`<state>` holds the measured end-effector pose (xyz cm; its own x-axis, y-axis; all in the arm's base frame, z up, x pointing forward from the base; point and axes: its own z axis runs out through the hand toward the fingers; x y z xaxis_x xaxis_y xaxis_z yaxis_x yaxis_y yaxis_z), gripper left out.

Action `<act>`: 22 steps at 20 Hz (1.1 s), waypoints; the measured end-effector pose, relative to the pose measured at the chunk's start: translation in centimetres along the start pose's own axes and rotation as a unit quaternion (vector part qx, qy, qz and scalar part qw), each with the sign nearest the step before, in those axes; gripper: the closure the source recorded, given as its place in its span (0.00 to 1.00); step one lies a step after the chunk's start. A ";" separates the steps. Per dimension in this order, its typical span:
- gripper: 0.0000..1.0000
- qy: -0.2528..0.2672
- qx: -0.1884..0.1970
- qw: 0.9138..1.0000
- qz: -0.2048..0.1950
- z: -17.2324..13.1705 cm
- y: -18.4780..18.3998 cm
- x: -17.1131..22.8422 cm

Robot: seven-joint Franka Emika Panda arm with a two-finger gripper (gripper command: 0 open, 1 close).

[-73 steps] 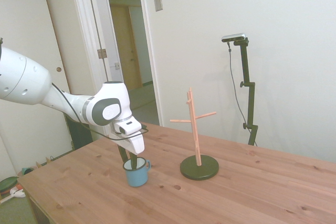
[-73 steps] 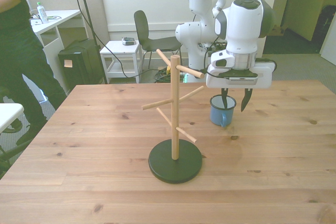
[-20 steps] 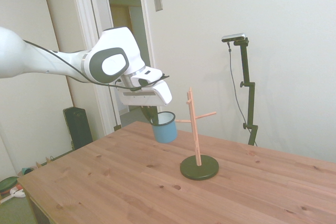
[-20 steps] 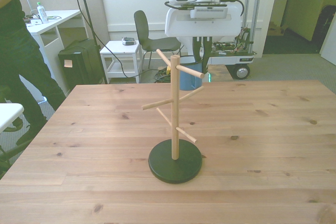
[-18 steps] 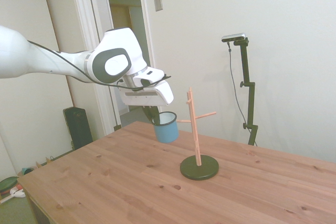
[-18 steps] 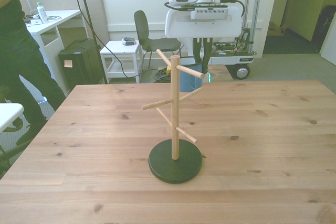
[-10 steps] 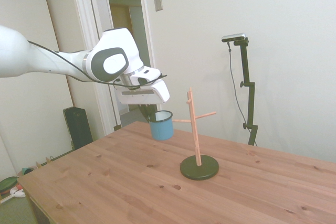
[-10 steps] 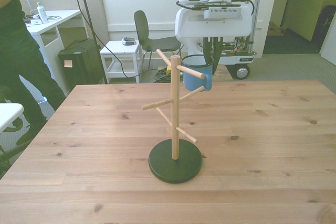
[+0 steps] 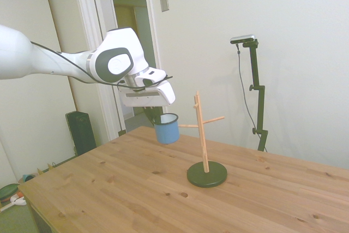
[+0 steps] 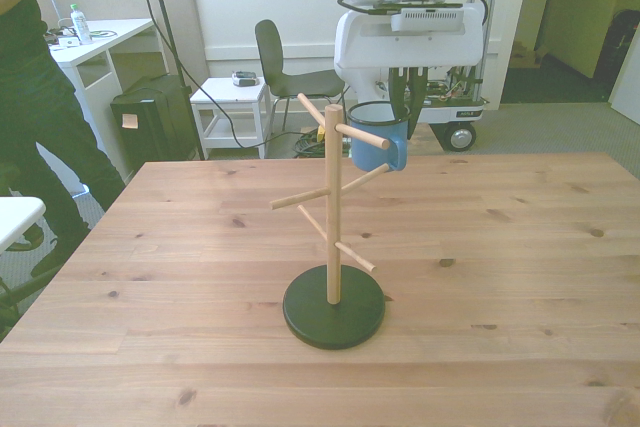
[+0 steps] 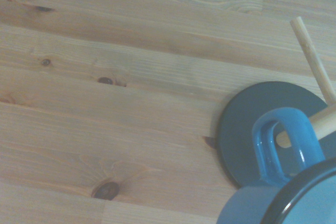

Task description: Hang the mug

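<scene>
The tool [image 10: 403,97] grips the mug [image 10: 378,148] by its rim, high above the worktop [image 10: 520,267]. Its handle [image 11: 286,142] is still short of the pegs on the stand [image 10: 333,237]

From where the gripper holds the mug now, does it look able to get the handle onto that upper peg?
Probably yes. The gripper holds the mug in the air beside the peg stand, and in the wrist view the handle appears to frame the foot of the stand's post. Nothing seems to block the way.
</scene>
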<state>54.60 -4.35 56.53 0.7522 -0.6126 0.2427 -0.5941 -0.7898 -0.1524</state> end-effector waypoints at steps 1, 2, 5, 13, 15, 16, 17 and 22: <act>1.00 -0.002 -0.001 1.000 0.000 0.3 0.0 0.0; 1.00 -0.003 -0.003 1.000 0.001 0.5 0.0 0.1; 1.00 -0.007 -0.006 1.000 0.005 1.1 0.4 0.5; 1.00 -0.007 -0.003 1.000 0.019 1.3 1.4 1.8; 1.00 -0.011 -0.001 1.000 0.023 1.5 1.6 2.0; 1.00 -0.012 -0.001 1.000 0.025 1.7 1.7 2.2; 1.00 -0.014 -0.001 1.000 0.027 1.9 1.8 2.3; 1.00 -0.022 -0.003 0.999 0.035 3.2 2.3 3.2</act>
<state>56.56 -8.25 53.91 0.7209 -0.6664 0.1903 -0.6464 -0.7455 -0.1624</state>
